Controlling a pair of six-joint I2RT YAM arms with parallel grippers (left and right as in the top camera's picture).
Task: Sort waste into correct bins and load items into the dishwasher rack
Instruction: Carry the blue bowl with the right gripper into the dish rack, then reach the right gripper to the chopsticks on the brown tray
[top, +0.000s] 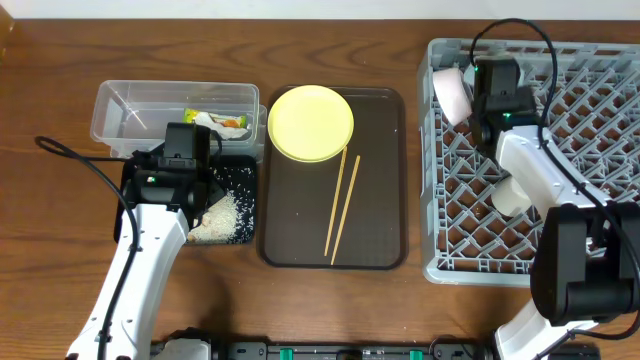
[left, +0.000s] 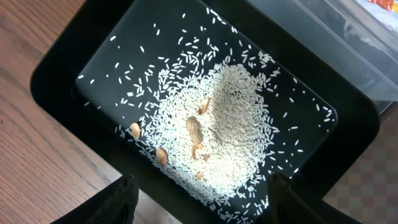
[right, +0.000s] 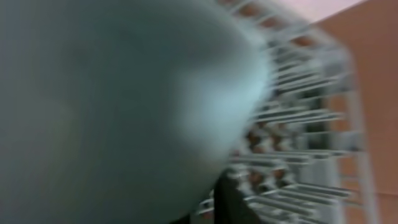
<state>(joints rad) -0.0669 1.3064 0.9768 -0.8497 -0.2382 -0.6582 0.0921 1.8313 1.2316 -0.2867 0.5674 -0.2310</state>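
My left gripper (left: 205, 208) is open and empty, just above the near edge of the black tray (left: 74, 56), which holds a pile of white rice grains (left: 224, 118) with a few tan bits. In the overhead view it hovers over that tray (top: 243, 170). The snack wrapper (top: 222, 122) lies in the clear tub (top: 120, 105). The yellow plate (top: 311, 122) and the chopsticks (top: 340, 205) lie on the brown serving tray. My right gripper (top: 472, 100) is shut on a pale bowl (top: 451, 95), held on edge at the rack's (top: 600, 120) far left corner. The bowl (right: 112, 106) fills the blurred right wrist view.
The brown serving tray (top: 290, 240) sits between the black tray and the rack. A white round thing (top: 510, 197) shows in the rack, partly under my right arm. The rack's bars (right: 298, 118) are close behind the bowl. A cable loops over the rack's far edge.
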